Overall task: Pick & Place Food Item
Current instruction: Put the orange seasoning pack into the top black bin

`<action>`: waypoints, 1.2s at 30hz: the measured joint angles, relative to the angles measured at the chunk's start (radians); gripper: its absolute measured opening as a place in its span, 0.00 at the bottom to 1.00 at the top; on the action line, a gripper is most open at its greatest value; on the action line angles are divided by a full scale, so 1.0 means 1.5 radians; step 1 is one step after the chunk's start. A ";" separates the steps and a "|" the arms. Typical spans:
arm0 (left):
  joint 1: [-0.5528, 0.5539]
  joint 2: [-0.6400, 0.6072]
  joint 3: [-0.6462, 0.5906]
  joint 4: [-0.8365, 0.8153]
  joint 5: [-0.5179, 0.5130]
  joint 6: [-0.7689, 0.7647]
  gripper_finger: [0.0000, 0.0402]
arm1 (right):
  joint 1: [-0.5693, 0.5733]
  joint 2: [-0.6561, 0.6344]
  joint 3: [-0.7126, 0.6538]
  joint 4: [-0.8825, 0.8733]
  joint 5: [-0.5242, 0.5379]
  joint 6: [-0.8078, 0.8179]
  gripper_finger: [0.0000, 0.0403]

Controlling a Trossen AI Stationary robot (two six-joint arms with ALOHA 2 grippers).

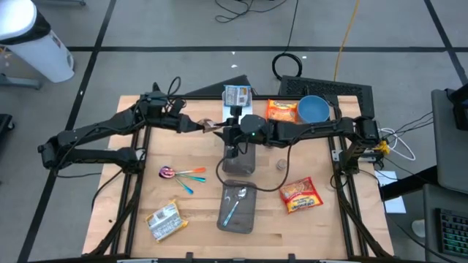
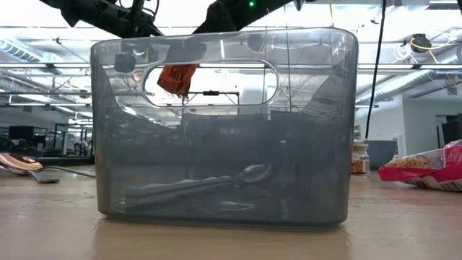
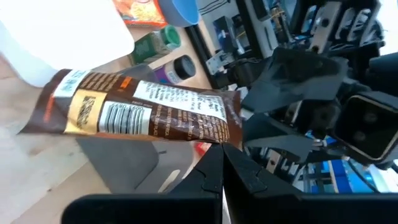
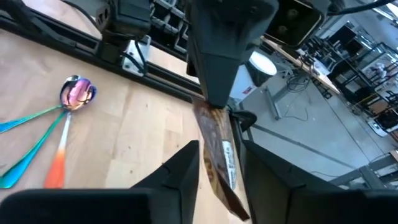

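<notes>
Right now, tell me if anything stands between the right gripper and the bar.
Nothing visible does. The bar, pinched at one end by the left gripper, hangs between the open fingers of the right gripper.

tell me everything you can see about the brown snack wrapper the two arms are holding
The brown snack wrapper is a long, flat, glossy packet with a tan label, a barcode and white print. It hangs in the air over the table's middle, above the grey bins. The left gripper, shut, pinches one end; the right gripper's fingers straddle the other end, with the jaws not yet clamped.
</notes>
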State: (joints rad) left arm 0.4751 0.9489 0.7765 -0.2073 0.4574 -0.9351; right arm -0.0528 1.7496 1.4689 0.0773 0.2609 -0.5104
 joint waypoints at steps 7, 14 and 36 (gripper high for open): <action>0.000 0.000 0.000 0.032 0.015 -0.009 0.01 | -0.001 0.000 0.000 0.000 0.001 0.000 0.19; 0.000 0.000 0.000 0.032 0.016 -0.010 0.00 | 0.000 0.000 0.000 0.001 0.002 0.000 0.06; 0.005 0.000 0.001 0.033 -0.021 0.106 0.05 | 0.005 -0.017 -0.001 0.003 0.020 0.036 0.00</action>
State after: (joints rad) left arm 0.4833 0.9483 0.7776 -0.1585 0.4262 -0.7762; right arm -0.0460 1.7236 1.4670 0.0816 0.2915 -0.4570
